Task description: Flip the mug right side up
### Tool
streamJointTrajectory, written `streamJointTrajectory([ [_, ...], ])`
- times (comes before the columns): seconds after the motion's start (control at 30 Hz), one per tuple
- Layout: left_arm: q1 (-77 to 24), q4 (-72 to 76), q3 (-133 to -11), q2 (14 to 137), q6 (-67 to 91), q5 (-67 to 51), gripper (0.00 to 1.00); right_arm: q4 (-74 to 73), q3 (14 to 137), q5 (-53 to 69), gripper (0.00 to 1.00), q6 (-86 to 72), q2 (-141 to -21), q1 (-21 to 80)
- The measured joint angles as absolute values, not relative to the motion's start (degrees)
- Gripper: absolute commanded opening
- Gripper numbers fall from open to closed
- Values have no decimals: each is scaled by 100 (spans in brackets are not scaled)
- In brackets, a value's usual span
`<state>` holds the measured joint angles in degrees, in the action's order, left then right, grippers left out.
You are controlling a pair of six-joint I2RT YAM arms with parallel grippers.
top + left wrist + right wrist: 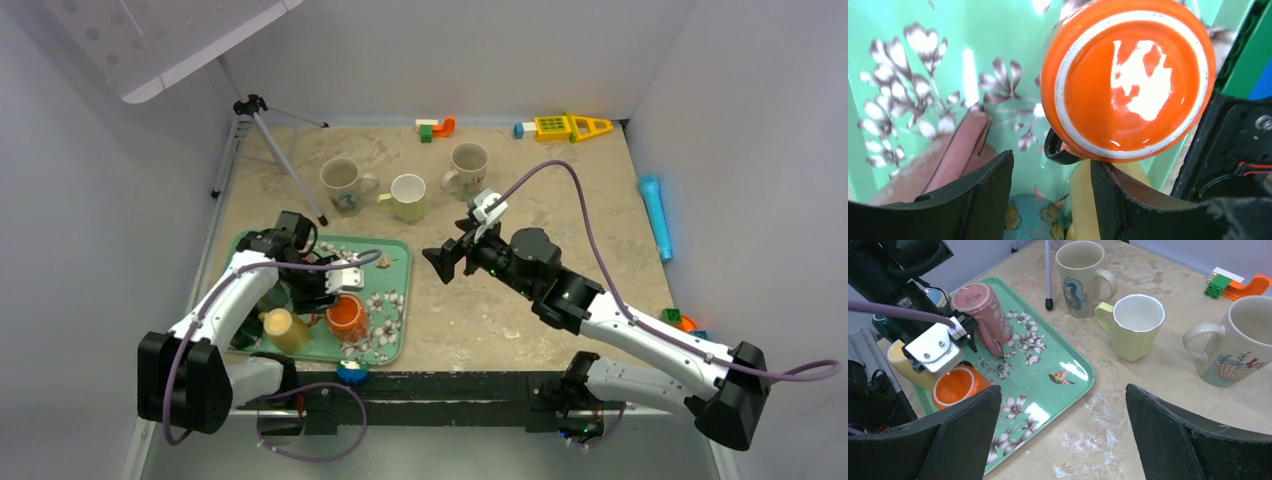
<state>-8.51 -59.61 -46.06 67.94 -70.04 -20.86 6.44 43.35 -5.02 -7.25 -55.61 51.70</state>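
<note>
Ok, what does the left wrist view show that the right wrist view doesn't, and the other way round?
Left wrist only: the black handle of the orange mug, just beyond the open left gripper. Right wrist only: three upright mugs on the table, namely the seahorse mug, yellow-green mug and shell mug. Both: the orange mug, base up, the pink mug and the green tray.
</note>
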Motion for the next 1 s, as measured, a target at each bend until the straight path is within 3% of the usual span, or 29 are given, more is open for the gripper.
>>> streamJointTrajectory([
  [0.17, -1415, -5658, -4582, 6884, -6582, -2246, 61, 657, 4335, -497, 98, -733, -5666, 5170],
  [0.53, -1450, -4816, -4082, 7284, -6143, -2388, 55, 683, 4335, -495, 98, -746, -5745, 5170],
  [0.8, -1472, -4792, -4082, 7089, -6080, -2858, 64, 692, 4335, -495, 98, -751, -5841, 5170],
  [1.0, -1481, -4836, -4082, 6956, -6228, -3129, 52, 692, 4335, -484, 98, -757, -5876, 5170],
])
